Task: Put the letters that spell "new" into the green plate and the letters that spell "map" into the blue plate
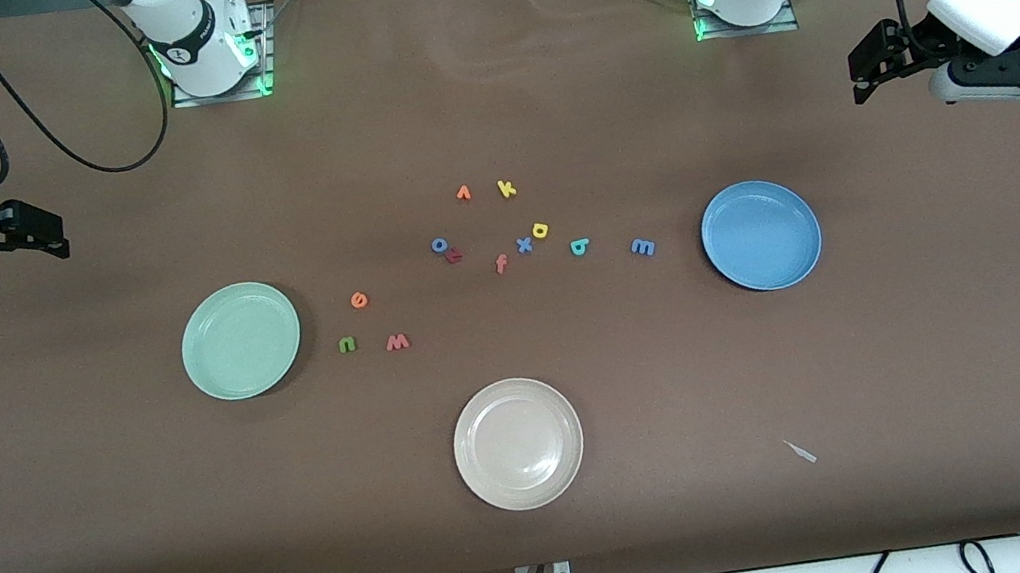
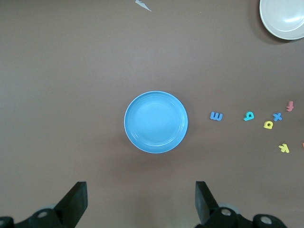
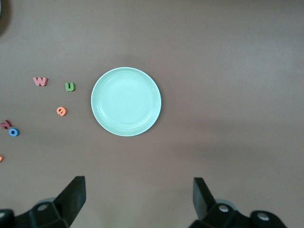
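Waiting with jaws spread and empty, left gripper (image 2: 137, 202) hangs above the blue plate (image 1: 761, 235) and right gripper (image 3: 137, 202) above the green plate (image 1: 241, 340), each near its letters: m, a, p; n (image 1: 347, 344), e (image 1: 358, 299), w (image 1: 397, 342).

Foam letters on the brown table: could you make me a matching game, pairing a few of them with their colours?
Things:
1. foam letter m beside the round blue plate
2. foam letter n beside the round pale green plate
3. foam letter w
4. foam letter k

Colours:
A. yellow
B. dark green
C. blue
D. salmon red

Pairs: 1-C, 2-B, 3-D, 4-A
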